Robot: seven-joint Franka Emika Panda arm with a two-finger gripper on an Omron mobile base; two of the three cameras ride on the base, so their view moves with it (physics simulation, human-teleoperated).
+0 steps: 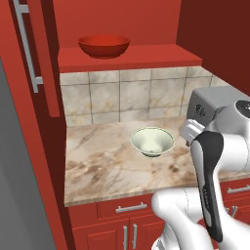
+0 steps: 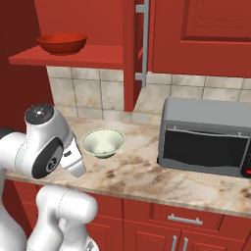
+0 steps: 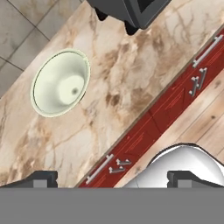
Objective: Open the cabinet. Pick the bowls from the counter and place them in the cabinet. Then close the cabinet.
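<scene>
- We see the red bowl [image 1: 104, 46] on the cabinet [image 1: 141, 58] shelf, upper centre of the left base view.
- The pale bowl [image 1: 152, 141] sits upright mid-frame on the counter [image 1: 97, 166], left of the microwave [image 2: 208, 136].
- Our gripper [image 3: 112, 178] hangs above the counter edge, jaws spread wide, apparently empty.

Two bowls: one red bowl [image 1: 104, 46] on the cabinet shelf [image 1: 146, 57], one pale bowl [image 1: 152, 141] on the counter [image 1: 97, 171]. One microwave [image 2: 206, 137]. One robot arm [image 1: 210, 166].
</scene>
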